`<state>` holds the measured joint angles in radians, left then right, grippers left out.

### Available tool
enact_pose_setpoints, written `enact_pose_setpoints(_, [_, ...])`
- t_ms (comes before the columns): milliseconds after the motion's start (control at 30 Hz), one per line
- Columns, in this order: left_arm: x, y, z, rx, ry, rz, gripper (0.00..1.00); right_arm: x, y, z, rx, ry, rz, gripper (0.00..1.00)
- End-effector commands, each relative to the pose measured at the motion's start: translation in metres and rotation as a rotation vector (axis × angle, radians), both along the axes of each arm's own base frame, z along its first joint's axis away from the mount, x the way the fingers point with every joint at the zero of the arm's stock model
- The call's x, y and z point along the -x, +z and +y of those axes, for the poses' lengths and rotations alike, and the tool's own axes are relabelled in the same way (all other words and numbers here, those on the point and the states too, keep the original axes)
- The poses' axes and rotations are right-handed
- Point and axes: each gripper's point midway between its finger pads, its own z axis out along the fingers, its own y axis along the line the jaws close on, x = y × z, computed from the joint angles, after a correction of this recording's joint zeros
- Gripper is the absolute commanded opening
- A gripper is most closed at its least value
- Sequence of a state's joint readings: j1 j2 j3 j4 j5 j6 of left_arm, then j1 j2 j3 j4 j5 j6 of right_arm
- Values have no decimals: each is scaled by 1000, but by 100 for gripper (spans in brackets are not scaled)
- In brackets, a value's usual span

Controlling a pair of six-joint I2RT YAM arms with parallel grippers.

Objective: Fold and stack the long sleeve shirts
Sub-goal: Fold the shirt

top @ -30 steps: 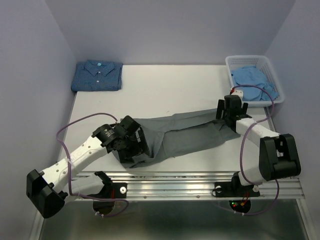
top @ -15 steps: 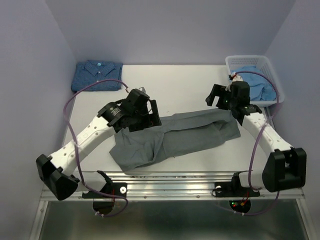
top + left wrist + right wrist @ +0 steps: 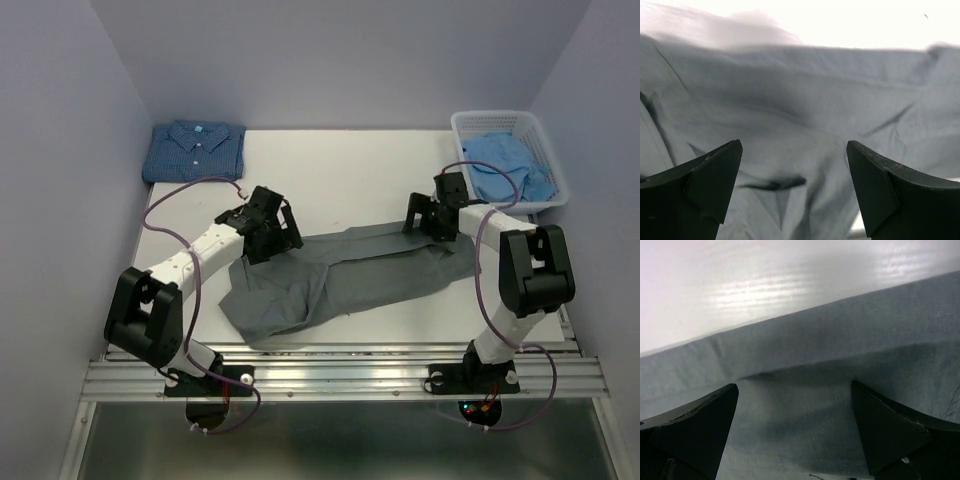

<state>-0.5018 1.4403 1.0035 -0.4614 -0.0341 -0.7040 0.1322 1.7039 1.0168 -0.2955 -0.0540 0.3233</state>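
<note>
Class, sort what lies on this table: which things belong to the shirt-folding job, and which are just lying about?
Job: grey shirt, spread out; dark blue shirt, folded; pale blue shirt, in the basket.
Lying about: white lattice basket.

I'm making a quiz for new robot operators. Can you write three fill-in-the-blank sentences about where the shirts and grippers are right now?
The dark blue dotted shirt lies folded at the table's far ____ corner.
The white basket, holding the pale blue shirt, stands at the far ____ corner.
The left gripper and right gripper hover over the grey shirt with jaws ____.
Missing words: left; right; open.
</note>
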Motion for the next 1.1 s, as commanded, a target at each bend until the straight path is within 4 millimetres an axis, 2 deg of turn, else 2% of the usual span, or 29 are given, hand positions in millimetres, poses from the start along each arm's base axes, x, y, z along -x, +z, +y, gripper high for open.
enact_pose_setpoints(0, [-44,-16,23,4,64,-74,99,-31,-9,-25,145,-50,-20,100])
enact_pose_setpoints(100, [-58,-47,35,-67,88,-21,99,-57,-11,-28,178,-40,-84,100])
enact_pose_setpoints(200, [-71,-62,49,-29,133,-4,99,-81,-12,-28,201,-26,-138,100])
enact_pose_setpoints(233, [-72,-74,55,-34,149,22,99,-86,-13,-27,200,-15,-140,100])
enact_pose_setpoints(300, [-83,-80,65,-27,178,27,99,-94,-25,-20,159,19,-120,100])
enact_pose_setpoints(333, [-84,-91,66,-36,176,51,99,-102,-22,-10,120,59,-134,100])
enact_pose_setpoints(367, [-87,-94,61,-18,161,62,99,-106,-23,-9,122,63,-138,100])
enact_pose_setpoints(400, [-86,-99,60,-20,149,86,99,-107,-23,4,62,108,-136,100])
enact_pose_setpoints(433, [-96,-99,59,-36,145,86,99,-110,-25,8,43,120,-143,100])
enact_pose_setpoints(500, [-103,-101,70,-74,172,92,99,-116,-20,16,10,146,-166,100])
enact_pose_setpoints(533, [-115,-99,77,-80,191,83,99,-118,-24,17,5,142,-158,100])
enact_pose_setpoints(600, [-122,-99,90,-105,224,100,99,-120,-25,21,-21,143,-154,100])
enact_pose_setpoints(700, [-159,-97,104,-122,252,78,99,-116,-23,36,-109,148,-150,100])
enact_pose_setpoints(733, [-169,-86,107,-123,253,55,99,-113,-22,39,-132,147,-148,100])
enact_pose_setpoints(767, [-172,-96,115,-151,261,84,99,-113,-13,42,-160,134,-165,100])
enact_pose_setpoints(800, [-180,-94,118,-158,260,78,99,-110,-15,42,-168,123,-173,100])
enact_pose_setpoints(833, [-199,-80,118,-154,260,34,99,-109,-10,42,-173,121,-184,100])
enact_pose_setpoints(867, [-205,-82,119,-166,246,36,99,-109,-5,47,-165,140,-198,100])
enact_pose_setpoints(900, [-214,-70,118,-162,238,17,99,-114,6,44,-145,137,-225,100])
enact_pose_setpoints(1000, [-218,-43,114,-139,224,-32,99,-126,24,35,-63,168,-251,100])
enact_pose_setpoints(1033, [-218,-33,114,-130,229,-52,99,-123,31,36,-37,192,-239,100])
enact_pose_setpoints(1067, [-213,-12,115,-123,236,-91,99,-131,50,39,23,221,-286,100])
